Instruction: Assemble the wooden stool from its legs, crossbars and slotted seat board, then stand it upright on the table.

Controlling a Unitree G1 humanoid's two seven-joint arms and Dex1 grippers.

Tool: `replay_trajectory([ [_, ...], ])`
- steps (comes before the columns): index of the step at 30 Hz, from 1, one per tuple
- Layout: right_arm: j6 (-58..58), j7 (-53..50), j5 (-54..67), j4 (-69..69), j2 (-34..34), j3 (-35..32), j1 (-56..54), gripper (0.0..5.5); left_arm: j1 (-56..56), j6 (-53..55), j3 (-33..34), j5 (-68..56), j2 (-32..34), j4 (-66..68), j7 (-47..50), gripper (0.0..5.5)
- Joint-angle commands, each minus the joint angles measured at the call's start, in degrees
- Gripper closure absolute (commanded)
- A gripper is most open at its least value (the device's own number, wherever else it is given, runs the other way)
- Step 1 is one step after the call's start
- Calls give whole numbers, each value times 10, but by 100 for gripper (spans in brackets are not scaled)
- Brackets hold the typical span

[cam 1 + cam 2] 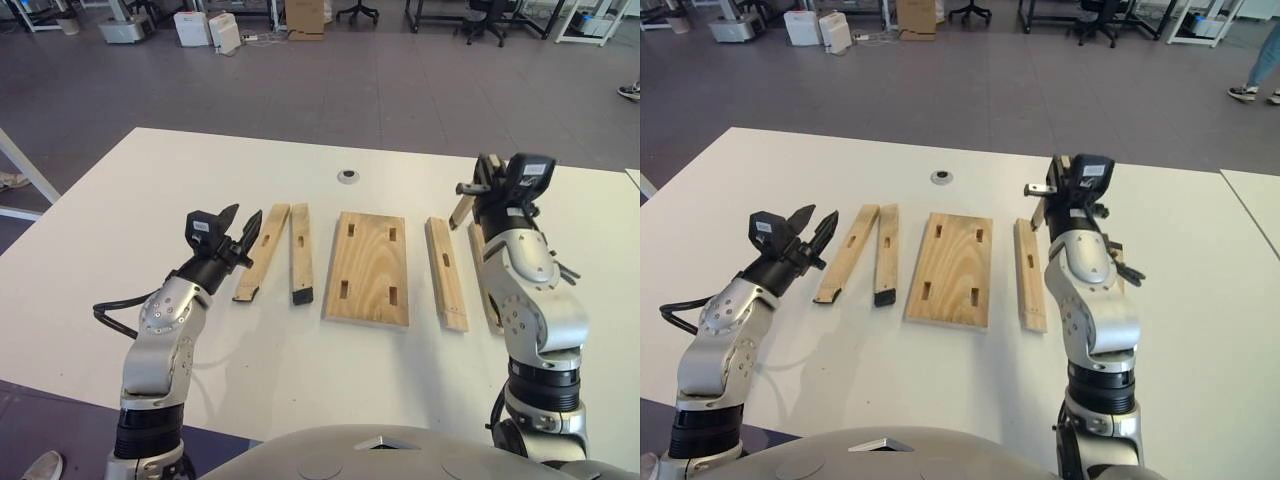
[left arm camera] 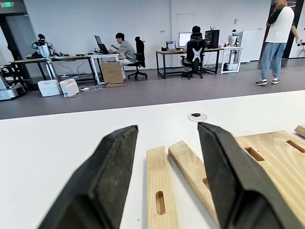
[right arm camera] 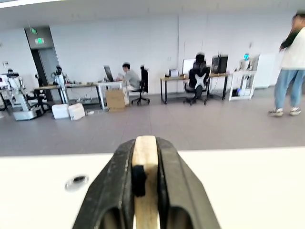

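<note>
The slotted seat board [image 1: 368,266] lies flat mid-table. Left of it two slotted wooden legs [image 1: 263,250] [image 1: 300,252] lie side by side, with dark tips at their near ends. My left gripper [image 1: 240,222] hovers open just left of them, nothing between its fingers [image 2: 95,191]; in the left wrist view the two legs [image 2: 159,195] lie just beyond them. Right of the board lies a third leg [image 1: 446,258]. Above the table's right side my right gripper [image 1: 487,175] is shut on a short wooden bar [image 3: 145,157], which slants down towards the table [image 1: 463,210].
Another wooden piece [image 1: 491,305] lies partly hidden beside my right arm. A round cable grommet [image 1: 348,177] sits in the white table [image 1: 120,230] behind the seat board. The table's near and left areas are bare.
</note>
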Motion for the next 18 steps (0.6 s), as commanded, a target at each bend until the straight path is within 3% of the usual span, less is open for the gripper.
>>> replay_trajectory([
  [1, -16, 17, -20, 16, 11, -3, 35, 508, 3, -4, -2, 6, -2, -8, 5, 321],
  [18, -98, 61, -74, 102, 44, -6, 28, 508, -2, -11, 0, 4, 3, 5, 4, 321],
])
